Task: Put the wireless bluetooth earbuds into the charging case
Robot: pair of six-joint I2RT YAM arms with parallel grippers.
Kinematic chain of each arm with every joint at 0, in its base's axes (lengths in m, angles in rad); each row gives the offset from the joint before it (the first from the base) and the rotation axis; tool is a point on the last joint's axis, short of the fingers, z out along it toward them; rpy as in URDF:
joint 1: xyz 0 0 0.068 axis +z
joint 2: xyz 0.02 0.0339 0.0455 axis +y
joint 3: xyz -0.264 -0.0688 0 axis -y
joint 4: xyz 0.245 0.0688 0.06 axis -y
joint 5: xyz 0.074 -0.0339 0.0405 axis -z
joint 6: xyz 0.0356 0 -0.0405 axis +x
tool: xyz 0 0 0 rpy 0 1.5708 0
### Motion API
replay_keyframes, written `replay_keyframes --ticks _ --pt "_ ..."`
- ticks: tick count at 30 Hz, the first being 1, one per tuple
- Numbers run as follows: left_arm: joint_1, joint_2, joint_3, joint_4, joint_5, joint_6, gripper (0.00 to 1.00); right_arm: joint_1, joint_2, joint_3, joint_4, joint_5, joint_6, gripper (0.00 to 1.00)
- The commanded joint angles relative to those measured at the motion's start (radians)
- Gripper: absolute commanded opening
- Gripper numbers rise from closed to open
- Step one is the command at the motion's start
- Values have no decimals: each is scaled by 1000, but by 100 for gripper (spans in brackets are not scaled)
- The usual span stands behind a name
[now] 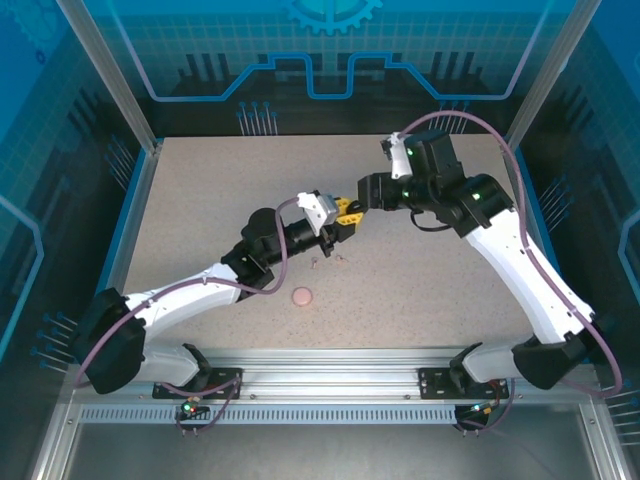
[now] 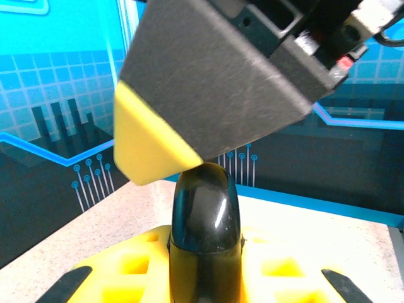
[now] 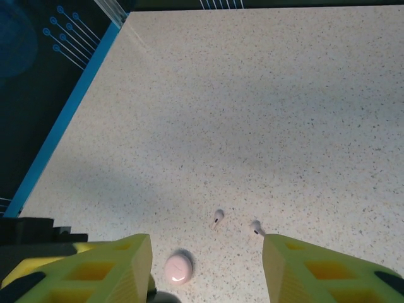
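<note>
Left gripper pinching black case upright. Right gripper spread, 1 fingertip at case top. 2 earbuds on table, below right gripper.

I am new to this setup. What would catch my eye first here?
The left gripper clamps a glossy black case at mid-table, the open right gripper close against it. Nearby a pink round case and two pale earbuds lie on the table.
</note>
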Motion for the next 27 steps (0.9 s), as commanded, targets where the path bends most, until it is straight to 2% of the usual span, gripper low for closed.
replay_keyframes --ticks 1,4,8,15,20,27 --pt "8 12 49 38 -49 -32 0 1 -35 -49 -43 -27 8 49" --pt "9 20 55 18 -46 -41 0 -31 -64 -76 -9 -2 43 51" --pt "8 53 62 -36 -51 -73 0 -140 -108 -129 35 24 126 58" --pt "6 270 156 -111 -56 -338 0 -293 -171 -333 91 90 205 64" --pt "6 519 381 -295 -39 -607 0 -366 -215 -487 139 101 225 64" --pt "-1 868 755 -512 91 -843 0 -399 -197 -549 151 102 203 64"
